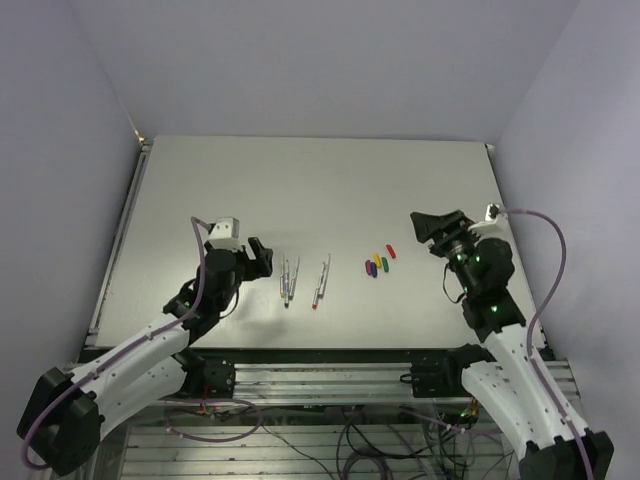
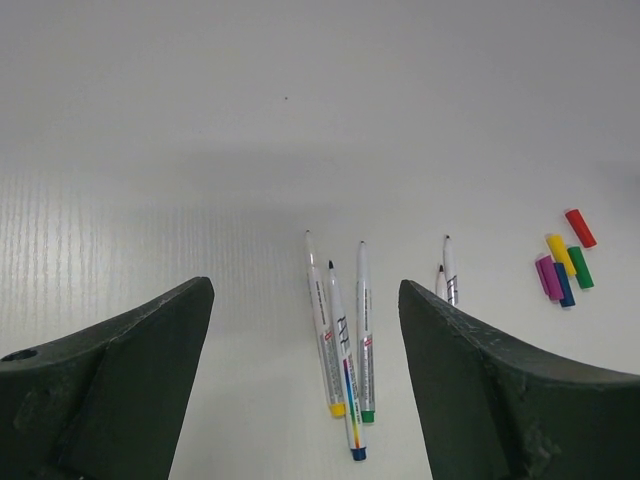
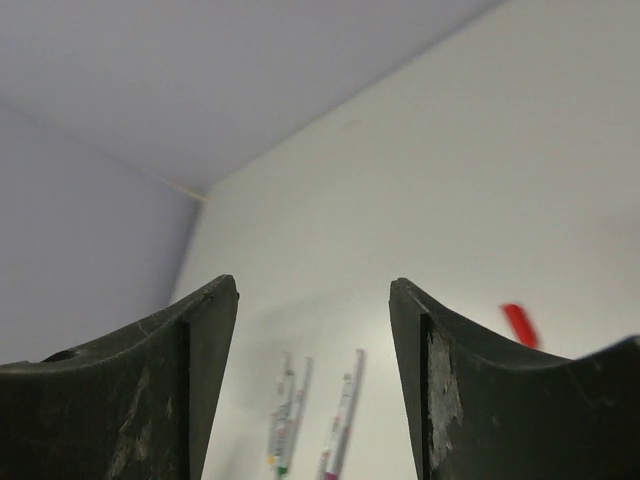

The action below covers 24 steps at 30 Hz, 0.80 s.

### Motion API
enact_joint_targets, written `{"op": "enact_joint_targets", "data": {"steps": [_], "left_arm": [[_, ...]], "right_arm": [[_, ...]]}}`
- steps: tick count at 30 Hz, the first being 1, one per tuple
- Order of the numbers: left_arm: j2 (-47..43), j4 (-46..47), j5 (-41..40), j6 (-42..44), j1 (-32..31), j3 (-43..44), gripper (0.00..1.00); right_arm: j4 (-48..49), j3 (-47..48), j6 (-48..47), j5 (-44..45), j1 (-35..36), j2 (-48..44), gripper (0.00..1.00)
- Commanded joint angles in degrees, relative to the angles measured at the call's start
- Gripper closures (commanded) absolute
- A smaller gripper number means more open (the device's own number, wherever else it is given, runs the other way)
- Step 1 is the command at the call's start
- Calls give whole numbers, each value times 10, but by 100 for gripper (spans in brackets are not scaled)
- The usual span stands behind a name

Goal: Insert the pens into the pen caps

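On the pale worktop lie light, slick marker pens, judged best gripped mid-barrel; pen caps are clustered toward its right edge. The left pincer and right pincer are seen open, empty.

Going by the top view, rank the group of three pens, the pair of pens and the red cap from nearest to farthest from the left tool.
Measured from the left tool:
1. The group of three pens, just to its right.
2. The pair of pens, one step further right.
3. The red cap, farthest right, beyond the other caps.
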Motion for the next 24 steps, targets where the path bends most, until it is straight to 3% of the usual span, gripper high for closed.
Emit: {"op": "enact_joint_targets", "data": {"steps": [1,5,9,15,21,24], "left_arm": [[17,32,-3,-3,-2,8,13],[38,34,-1,6,-9,17,11],[68,27,-31,15,-35,32,10],[127,10,-94,19,-86,60,11],[172,-31,-116,7,-89,87,24],[187,-54,-124,3,-89,96,42]], "right_arm": [[-182,55,-87,89,4,49,37],[-200,68,-110,94,8,57,40],[-210,85,-140,90,29,90,51],[-204,100,-166,178,108,130,53],[-203,115,-195,226,143,173,61],[-189,112,-201,221,144,177,70]]}}
